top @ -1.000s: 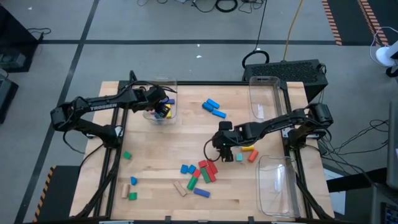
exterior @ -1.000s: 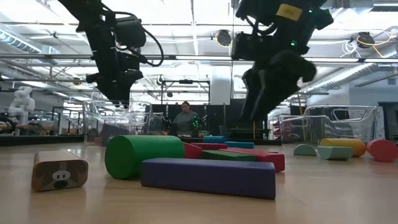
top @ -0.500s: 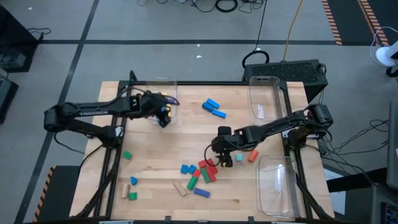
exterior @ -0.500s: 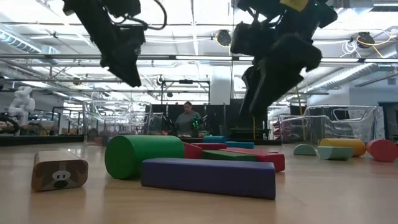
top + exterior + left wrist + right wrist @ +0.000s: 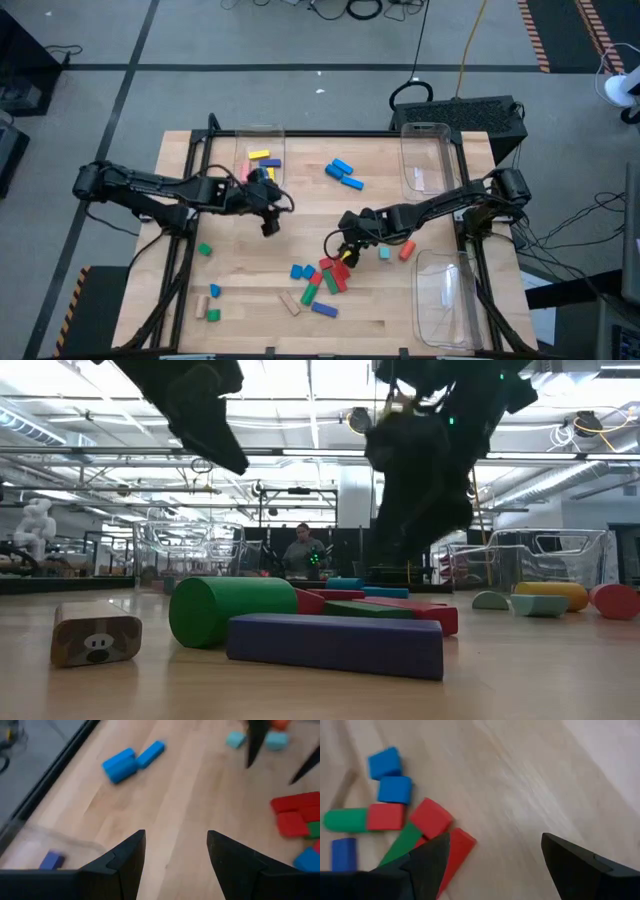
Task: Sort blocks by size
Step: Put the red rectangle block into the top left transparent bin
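Bare wooden table [image 5: 420, 300] carries the blocks [image 5: 325, 278], clustered near its front middle. Just beyond that cluster hangs the right gripper [image 5: 346, 256], spread wide and empty; judged next: lower onto one block. Farther off, the left gripper [image 5: 270, 224] is open, empty.

Overhead view, level tabletop view, two close wrist views

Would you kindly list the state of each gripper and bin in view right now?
left gripper: open, empty, above bare table.
right gripper: open, empty, over the red blocks.
bin at the table's far left: holds a few blocks.
right-side bins: no blocks visible inside.
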Robot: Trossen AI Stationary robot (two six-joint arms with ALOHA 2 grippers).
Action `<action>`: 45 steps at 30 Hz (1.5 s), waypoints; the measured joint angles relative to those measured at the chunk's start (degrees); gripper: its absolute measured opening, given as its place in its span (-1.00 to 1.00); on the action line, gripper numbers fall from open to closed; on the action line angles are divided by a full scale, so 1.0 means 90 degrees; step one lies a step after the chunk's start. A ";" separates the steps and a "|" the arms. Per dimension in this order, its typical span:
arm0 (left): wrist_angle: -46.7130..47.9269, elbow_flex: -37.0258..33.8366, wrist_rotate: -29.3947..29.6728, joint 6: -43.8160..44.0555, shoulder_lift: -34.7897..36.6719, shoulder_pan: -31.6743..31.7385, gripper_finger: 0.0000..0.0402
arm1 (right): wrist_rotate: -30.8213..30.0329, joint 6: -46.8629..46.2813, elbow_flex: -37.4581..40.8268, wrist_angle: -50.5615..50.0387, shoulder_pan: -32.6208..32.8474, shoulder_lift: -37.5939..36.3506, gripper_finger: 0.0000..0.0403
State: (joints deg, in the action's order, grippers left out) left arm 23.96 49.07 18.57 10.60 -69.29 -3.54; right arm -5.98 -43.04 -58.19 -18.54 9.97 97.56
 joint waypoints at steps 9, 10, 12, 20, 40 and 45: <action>-0.0199 -0.0002 0.0196 -0.0062 -0.0610 -0.0249 0.07 | 0.0229 -0.0622 -0.0158 0.0158 0.0098 0.0845 0.49; -0.0172 -0.0002 0.0194 -0.0065 -0.0641 -0.0249 0.07 | 0.0203 -0.0620 -0.0171 0.0175 0.0130 0.0853 0.49; -0.0172 -0.0009 0.0205 -0.0063 -0.0725 -0.0249 0.07 | 0.0251 -0.0627 -0.0267 0.0205 0.0191 0.0850 0.49; -0.0299 -0.0007 0.0206 -0.0062 -0.0829 -0.0249 0.07 | 0.0199 -0.0631 -0.0631 0.0039 0.0519 0.0877 0.49; -0.0546 -0.0007 0.0206 -0.0054 -0.0826 -0.0249 0.07 | -0.0850 -0.0273 -0.0642 -0.1261 0.0313 0.1046 0.49; -0.0617 -0.0007 0.0206 -0.0053 -0.0826 -0.0249 0.07 | -0.1086 -0.0187 -0.0613 -0.1724 0.0130 0.0804 0.49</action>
State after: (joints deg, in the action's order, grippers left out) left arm 18.42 49.01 20.43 10.13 -76.73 -5.78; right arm -15.75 -44.72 -63.71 -34.06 11.14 104.79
